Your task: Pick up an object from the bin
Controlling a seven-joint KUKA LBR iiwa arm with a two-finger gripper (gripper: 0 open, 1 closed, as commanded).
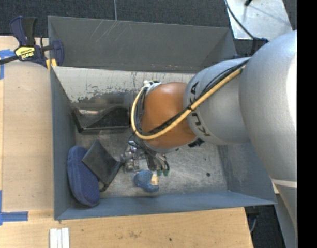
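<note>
A small blue lump [146,181] lies near the bin's [148,204] front wall, just beside the end effector [146,163], which hangs low over the floor. How far it is open, or whether it grips anything, I cannot tell. To the left, a black pad [99,160] leans on a blue pouch [79,177]. A black tray [102,119] sits behind.

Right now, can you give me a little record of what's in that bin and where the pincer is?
bin: grey metal
pincer: low, near the front wall
nearest thing: small blue lump, right beside it
left side: dark blue padded oblong, black flat square lying against it
back: black wedge-shaped piece
held: cannot tell
</note>
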